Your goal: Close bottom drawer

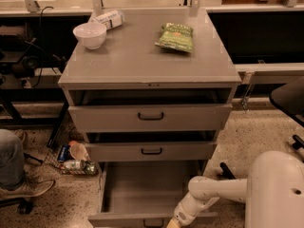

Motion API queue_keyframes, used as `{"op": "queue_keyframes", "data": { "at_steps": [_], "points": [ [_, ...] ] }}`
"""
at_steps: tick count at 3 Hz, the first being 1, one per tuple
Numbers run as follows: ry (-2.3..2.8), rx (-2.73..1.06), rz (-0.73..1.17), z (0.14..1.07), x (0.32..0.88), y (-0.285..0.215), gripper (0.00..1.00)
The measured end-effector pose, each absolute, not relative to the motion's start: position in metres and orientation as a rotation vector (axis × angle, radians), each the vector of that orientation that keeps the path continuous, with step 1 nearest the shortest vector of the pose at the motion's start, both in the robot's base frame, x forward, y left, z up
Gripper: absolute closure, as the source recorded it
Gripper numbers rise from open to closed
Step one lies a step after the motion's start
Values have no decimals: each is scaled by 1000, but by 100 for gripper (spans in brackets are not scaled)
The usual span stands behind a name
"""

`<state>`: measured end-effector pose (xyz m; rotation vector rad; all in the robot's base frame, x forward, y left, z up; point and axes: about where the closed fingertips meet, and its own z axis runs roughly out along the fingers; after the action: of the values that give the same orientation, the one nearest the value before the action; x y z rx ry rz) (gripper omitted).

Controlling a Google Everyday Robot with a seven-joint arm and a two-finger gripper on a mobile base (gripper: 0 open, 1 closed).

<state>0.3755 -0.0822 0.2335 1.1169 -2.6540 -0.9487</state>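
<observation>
The bottom drawer (137, 186) of the grey metal cabinet (147, 70) is pulled far out, its inside bare and its low front panel (123, 220) with a small black bar handle (153, 222) at the picture's lower edge. My gripper (174, 223) reaches down from the white arm (213, 194) at the lower right and sits at the right part of that front panel, partly cut off by the frame. The middle drawer (151, 151) and top drawer (150, 117) stand slightly out.
A white bowl (90, 34), a white packet (108, 19) and a green snack bag (175, 36) lie on the cabinet top. A wire basket with bottles (72, 158) sits on the floor at left, beside a person's leg and shoe (14, 175). A black chair (289, 99) is at right.
</observation>
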Motion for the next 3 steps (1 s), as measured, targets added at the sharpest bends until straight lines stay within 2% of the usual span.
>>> {"op": "queue_keyframes", "data": {
  "at_steps": [1,3],
  "points": [
    [-2654,1116,-948,233,375,-82,100],
    [-2880,949,-783,188,384,-154,100]
  ]
}}
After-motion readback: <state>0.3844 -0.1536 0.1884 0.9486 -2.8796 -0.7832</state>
